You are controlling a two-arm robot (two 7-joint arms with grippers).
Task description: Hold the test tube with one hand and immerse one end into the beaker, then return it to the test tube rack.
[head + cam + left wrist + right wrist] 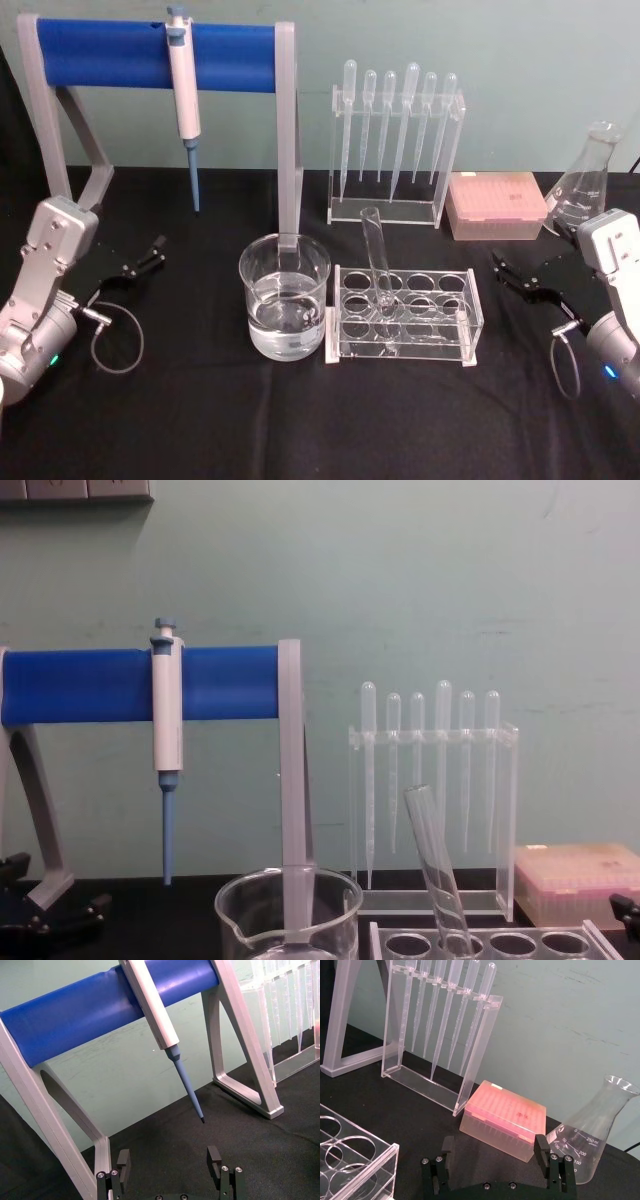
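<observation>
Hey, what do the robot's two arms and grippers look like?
The left gripper and right gripper are black, two-fingered, on boxy silver-grey wrists. A thin grey cable loops beside each; small lights glow green on the left arm, blue on the right.

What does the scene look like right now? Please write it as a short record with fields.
test tube: stands in the test tube rack, leaning, not held
beaker: beside the test tube rack, on its left, with clear liquid inside
left gripper: open, empty, at the left side, away from the test tube
right gripper: open, empty, at the right side, away from the test tube
task stage: test tube not yet picked up
</observation>
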